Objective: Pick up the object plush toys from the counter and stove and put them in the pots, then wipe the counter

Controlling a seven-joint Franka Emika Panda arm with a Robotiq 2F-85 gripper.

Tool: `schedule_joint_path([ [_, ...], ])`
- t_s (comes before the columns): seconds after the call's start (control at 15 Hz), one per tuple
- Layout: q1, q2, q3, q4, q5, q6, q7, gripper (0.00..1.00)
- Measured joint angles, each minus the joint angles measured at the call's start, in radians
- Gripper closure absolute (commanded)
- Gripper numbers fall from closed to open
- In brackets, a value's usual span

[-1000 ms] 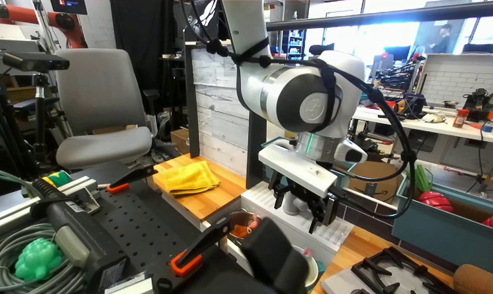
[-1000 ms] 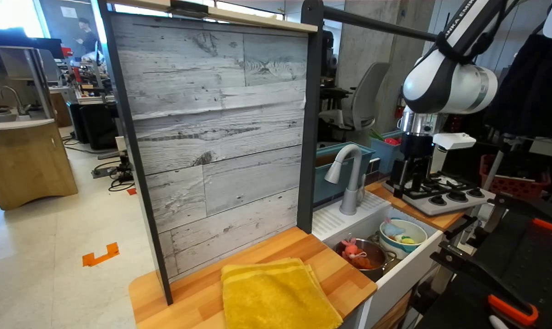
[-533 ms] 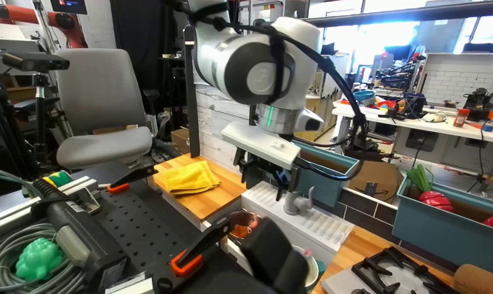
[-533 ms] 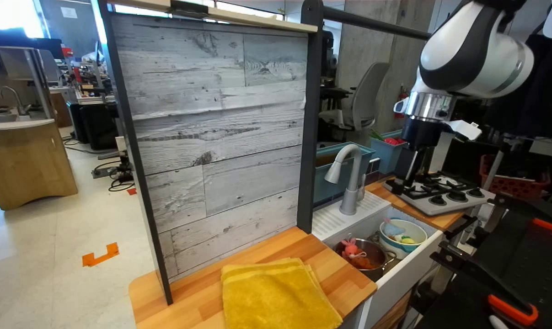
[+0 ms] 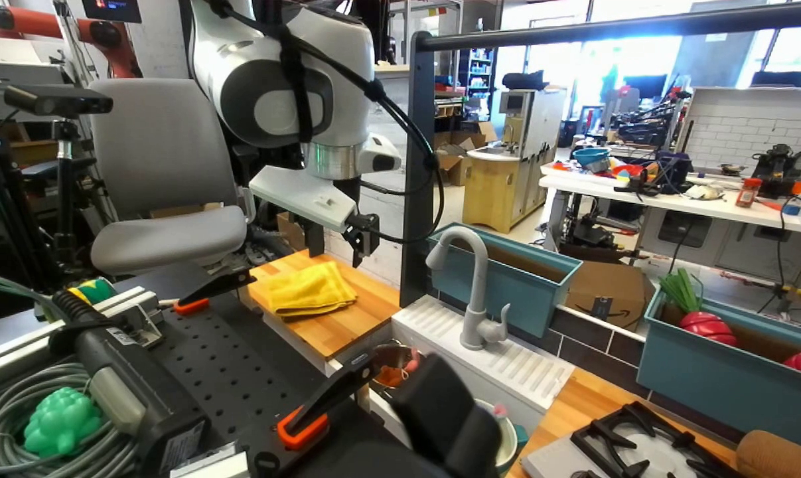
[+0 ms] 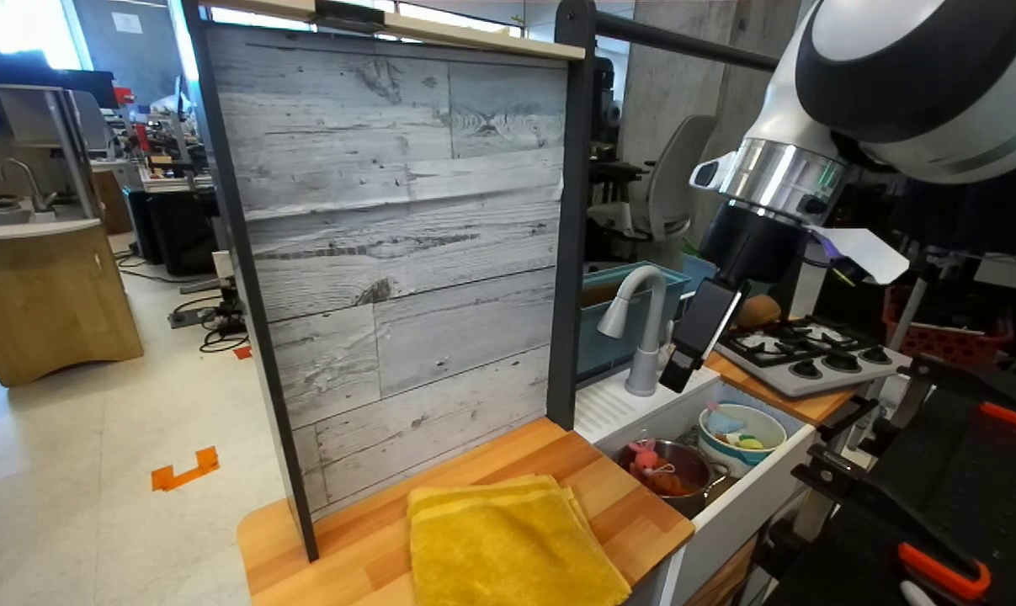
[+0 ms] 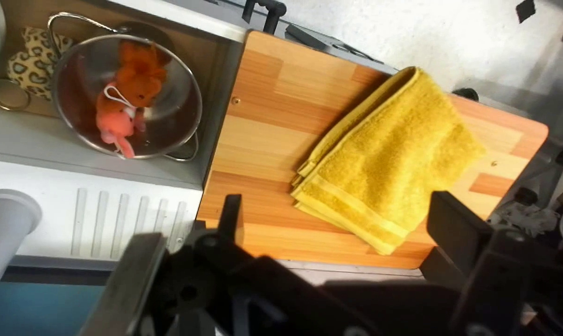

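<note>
My gripper (image 7: 337, 207) is open and empty, its fingers wide apart in the wrist view. It is above the wooden counter (image 7: 267, 135), with the folded yellow towel (image 7: 384, 158) lying below and between the fingers. The gripper (image 5: 337, 249) is also in an exterior view, above the towel (image 5: 310, 289) and apart from it. A metal pot (image 7: 196, 93) in the sink holds an orange plush toy (image 7: 139, 79) and a pink plush toy (image 7: 115, 125). A white and teal pot (image 6: 747, 457) holds a light blue plush (image 6: 726, 423) and a yellow-green one (image 6: 750, 442).
A grey faucet (image 6: 645, 337) rises behind the sink. A dark post (image 6: 571, 219) and wood-look panel (image 6: 406, 252) border the counter. The stove (image 6: 798, 366) is beyond the sink. Teal planters (image 5: 513, 285) hang behind. Black clamps (image 5: 334, 395) sit on the near table edge.
The arm has moved from over the sink and faucet to over the counter with the towel. The gripper has tilted. The towel, pots and toys have not moved.
</note>
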Motion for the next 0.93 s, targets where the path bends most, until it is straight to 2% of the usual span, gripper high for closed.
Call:
schedule_joint_path([
  [0.27, -0.016, 0.003, 0.0, 0.001, -0.015, 0.0, 0.004, 0.0],
  [0.53, 0.009, 0.073, 0.023, 0.04, -0.134, 0.005, 0.025, 0.0],
  [0.67, 0.065, 0.14, 0.013, 0.085, -0.188, 0.005, 0.043, 0.0],
  [0.93, 0.255, 0.317, -0.076, 0.236, -0.252, 0.055, 0.109, 0.0],
])
